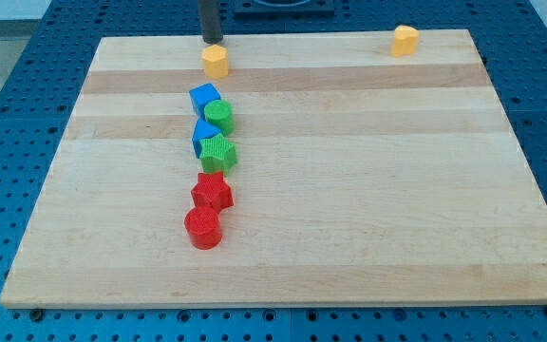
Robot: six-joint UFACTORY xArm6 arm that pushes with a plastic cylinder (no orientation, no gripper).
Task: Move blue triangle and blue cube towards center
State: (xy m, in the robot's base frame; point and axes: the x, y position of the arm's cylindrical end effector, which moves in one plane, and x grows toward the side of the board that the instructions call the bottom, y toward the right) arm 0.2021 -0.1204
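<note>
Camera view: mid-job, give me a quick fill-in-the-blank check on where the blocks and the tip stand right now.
1. My tip stands just above the ____ block at the view's top.
2. The blue cube touches a ____ cylinder.
3. The blue triangle sits beside the green ____.
4. The block nearest the view's bottom is the red ____.

Missing words: yellow; green; star; cylinder

Readable text: none.
Labels or brands: none legible on the blocks or board.
Numbers, signs: none visible.
</note>
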